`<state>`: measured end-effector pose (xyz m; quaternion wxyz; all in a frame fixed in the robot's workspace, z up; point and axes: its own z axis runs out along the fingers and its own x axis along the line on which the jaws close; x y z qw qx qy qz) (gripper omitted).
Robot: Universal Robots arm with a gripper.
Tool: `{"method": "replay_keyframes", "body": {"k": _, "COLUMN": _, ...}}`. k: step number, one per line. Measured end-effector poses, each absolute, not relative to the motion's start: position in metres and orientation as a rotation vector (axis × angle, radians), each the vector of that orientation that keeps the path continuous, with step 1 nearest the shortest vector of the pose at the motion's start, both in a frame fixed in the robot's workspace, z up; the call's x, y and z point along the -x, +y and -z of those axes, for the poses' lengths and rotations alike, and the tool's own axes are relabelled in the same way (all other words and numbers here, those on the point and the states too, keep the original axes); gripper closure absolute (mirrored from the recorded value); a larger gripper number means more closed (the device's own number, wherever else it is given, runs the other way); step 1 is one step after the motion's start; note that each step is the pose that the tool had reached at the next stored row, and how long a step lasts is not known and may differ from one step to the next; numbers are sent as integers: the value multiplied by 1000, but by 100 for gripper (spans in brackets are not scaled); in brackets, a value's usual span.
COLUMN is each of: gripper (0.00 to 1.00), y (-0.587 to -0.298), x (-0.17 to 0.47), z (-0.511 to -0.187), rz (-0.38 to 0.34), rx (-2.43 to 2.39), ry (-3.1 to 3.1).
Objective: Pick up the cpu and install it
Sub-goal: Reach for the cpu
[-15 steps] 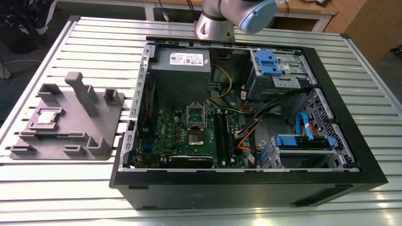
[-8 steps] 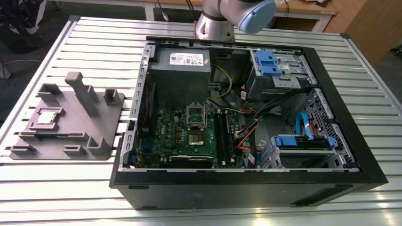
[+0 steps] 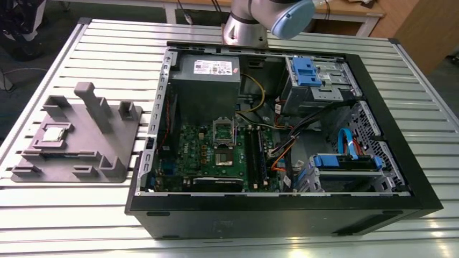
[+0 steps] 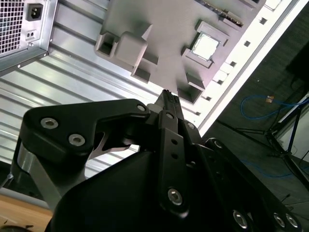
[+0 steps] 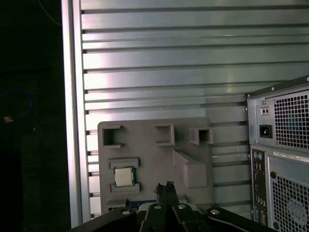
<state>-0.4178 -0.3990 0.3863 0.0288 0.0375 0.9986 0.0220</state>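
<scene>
In the exterior view the open black case (image 3: 287,215) lies nearest on the slatted metal table (image 3: 72,215); inside it sits the green board (image 3: 208,161), with a shiny socket frame (image 3: 223,129) near its middle; the grey power supply (image 3: 208,75) is at the far end. To the exterior view's left of the case, apart from it, the grey tray (image 3: 80,142) rests on the table; the cpu (image 3: 56,133) lies flat in a square pocket on the tray's left part, silver top up. At the table's far edge stands the arm (image 3: 248,27). In both wrist views the gripper (image 4: 167,93) (image 5: 166,185) has its fingertips pressed together with nothing between them; it is raised clear of the tray, touching nothing; the cpu (image 4: 205,46) (image 5: 124,176) sits untouched in its pocket beyond the tips.
</scene>
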Motion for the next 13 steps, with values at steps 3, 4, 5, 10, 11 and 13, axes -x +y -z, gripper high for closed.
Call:
{"method": "replay_keyframes", "body": {"k": 3, "gripper": 89, "y": -399, "x": 419, "z": -386, "rz": -68, "rx": -115, "ry": 3081}}
{"method": "replay_keyframes", "body": {"k": 4, "gripper": 89, "y": -399, "x": 419, "z": -386, "rz": -68, "rx": -116, "ry": 3081}}
{"method": "replay_keyframes", "body": {"k": 5, "gripper": 89, "y": -399, "x": 419, "z": -386, "rz": -68, "rx": -116, "ry": 3081}}
{"method": "replay_keyframes", "body": {"k": 10, "gripper": 89, "y": -401, "x": 419, "z": -385, "rz": -68, "rx": -116, "ry": 3081}}
{"method": "replay_keyframes", "body": {"k": 11, "gripper": 89, "y": -401, "x": 419, "z": -384, "rz": -68, "rx": -116, "ry": 3081}}
{"method": "replay_keyframes", "body": {"k": 13, "gripper": 89, "y": -404, "x": 419, "z": -382, "rz": -68, "rx": -116, "ry": 3081}}
